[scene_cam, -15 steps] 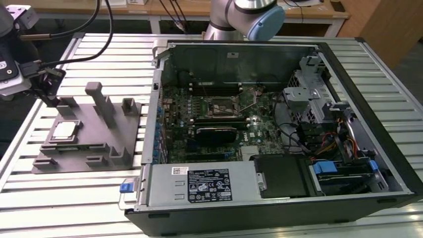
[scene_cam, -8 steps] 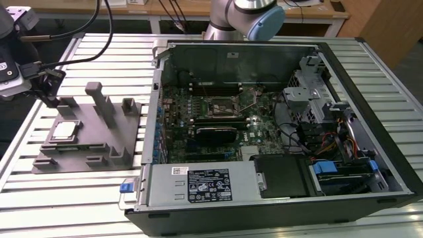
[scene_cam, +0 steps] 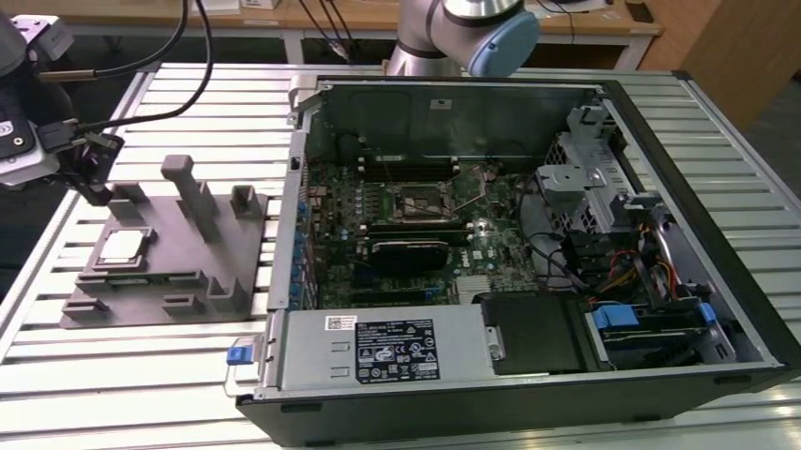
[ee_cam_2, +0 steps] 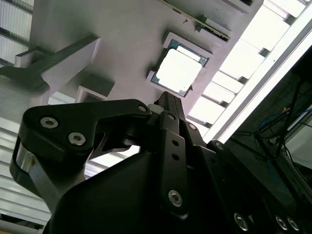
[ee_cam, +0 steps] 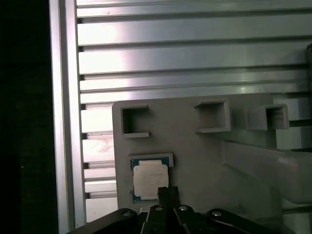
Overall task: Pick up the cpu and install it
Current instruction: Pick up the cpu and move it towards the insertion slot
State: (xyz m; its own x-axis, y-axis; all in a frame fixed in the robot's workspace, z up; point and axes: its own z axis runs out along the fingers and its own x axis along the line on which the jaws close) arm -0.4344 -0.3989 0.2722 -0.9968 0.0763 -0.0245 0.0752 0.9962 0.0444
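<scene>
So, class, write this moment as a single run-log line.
hand: poised near cpu, nothing held | cpu: flat in grey fixture recess | install: not yet done

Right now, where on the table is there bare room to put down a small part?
Bare table slats lie at the exterior view's lower left, below the grey fixture, and above it. The fixture, holding the cpu, and the open computer case are crowded.
</scene>
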